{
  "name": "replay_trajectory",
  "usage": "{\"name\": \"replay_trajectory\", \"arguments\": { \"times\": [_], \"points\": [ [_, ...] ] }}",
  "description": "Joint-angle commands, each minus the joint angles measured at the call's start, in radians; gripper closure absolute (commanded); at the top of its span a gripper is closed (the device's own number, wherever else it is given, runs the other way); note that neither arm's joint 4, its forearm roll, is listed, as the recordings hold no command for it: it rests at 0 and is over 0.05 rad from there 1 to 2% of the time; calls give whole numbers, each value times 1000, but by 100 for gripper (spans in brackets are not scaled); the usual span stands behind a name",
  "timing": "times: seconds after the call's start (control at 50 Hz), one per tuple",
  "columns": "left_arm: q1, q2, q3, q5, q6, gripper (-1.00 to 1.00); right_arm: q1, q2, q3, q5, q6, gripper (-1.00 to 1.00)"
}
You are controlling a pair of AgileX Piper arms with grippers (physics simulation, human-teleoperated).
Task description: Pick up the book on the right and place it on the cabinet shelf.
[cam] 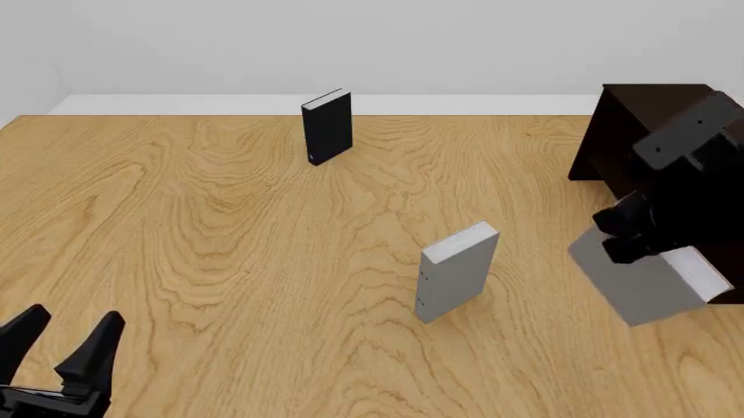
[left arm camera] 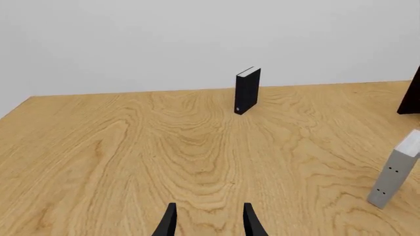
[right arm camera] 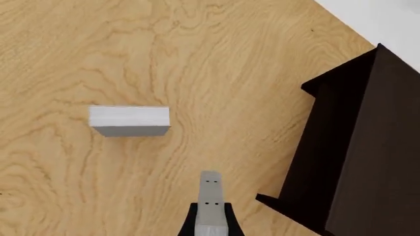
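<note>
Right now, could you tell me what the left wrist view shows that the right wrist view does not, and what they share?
Only the left wrist view shows the black book standing upright far across the table, and the open left gripper holding nothing. Only the right wrist view shows the right gripper shut on the held grey book, lifted above the table. Both show the other grey book standing alone, the wooden table, and the dark cabinet, only a sliver of it in the left view.

Two grey books, one black book, one cabinet.
</note>
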Motion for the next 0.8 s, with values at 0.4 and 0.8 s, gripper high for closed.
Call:
{"name": "replay_trajectory", "arguments": {
  "times": [0.4, 0.8],
  "points": [
    [0, -2, 0, 0, 5, -100, 96, -92, 59, -340, -223, 100],
    [2, -18, 0, 13, 6, -100, 30, -30, 124, -522, -298, 100]
  ]
}}
